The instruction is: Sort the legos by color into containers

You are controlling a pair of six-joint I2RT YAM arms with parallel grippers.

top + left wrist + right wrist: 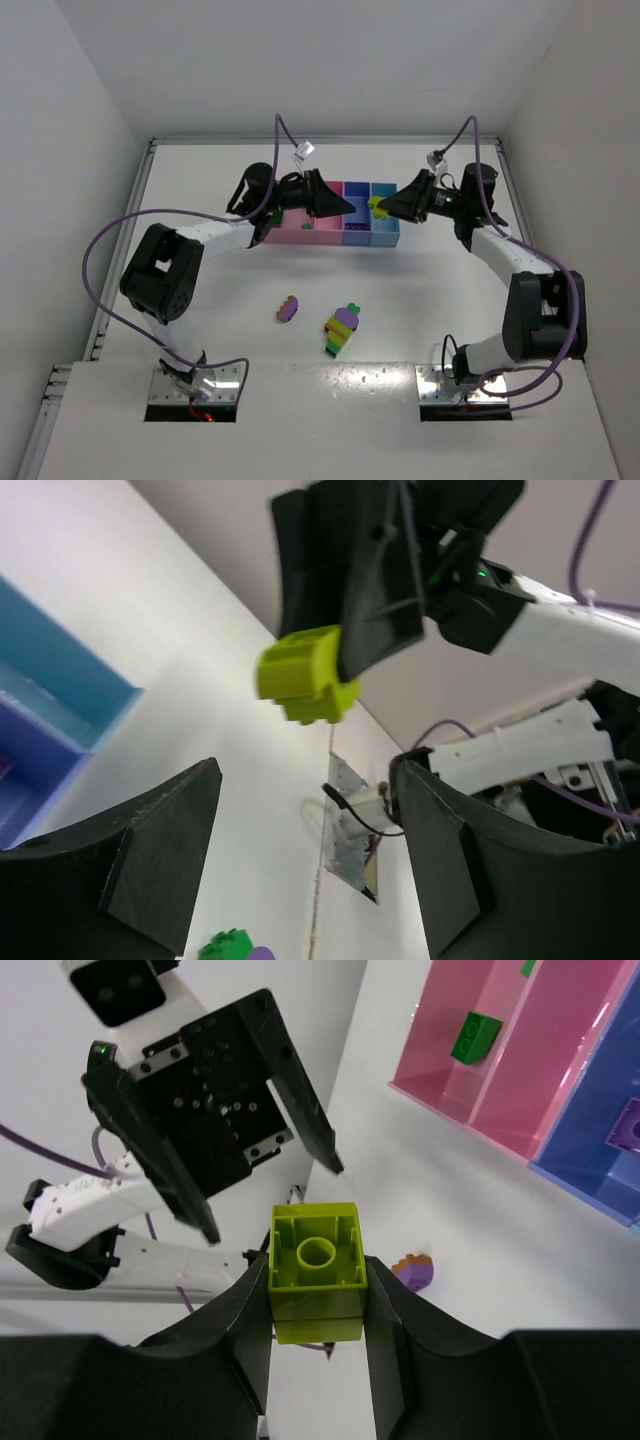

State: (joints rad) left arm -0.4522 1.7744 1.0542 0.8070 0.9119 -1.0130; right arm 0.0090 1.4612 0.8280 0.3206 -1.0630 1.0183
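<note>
Top view: row of four bins (330,236) at 12 o'clock on the table (420,300), arms meeting above it.

Right claw (316,1282) comes in from 3 o'clock. Jaws are pinched tight on a yellow-green brick (316,1252), one finger on each side face, hollow underside toward the wrist camera. From above, the brick hangs over the light-blue end of the row, clear of the bin floors.

Left claw (305,780) comes in from 9 o'clock, tips just short of the brick. Jaws are parted wide with nothing between them. Its own camera sees the brick at 12 o'clock, apart from both fingers.

Bin contents, right wrist view:
- Wide pink bin (432,1092): two green bricks (475,1037).
- Blue bin (585,1155): one purple brick (628,1125).
- The rest are hidden or cropped.

Loose on the table at 6 o'clock of the bins:
- Small clump (287,309), purple and orange.
- Big clump (342,329) just at its 3 o'clock, striped green, yellow-green, purple and orange.
- The two are not touching.
</note>
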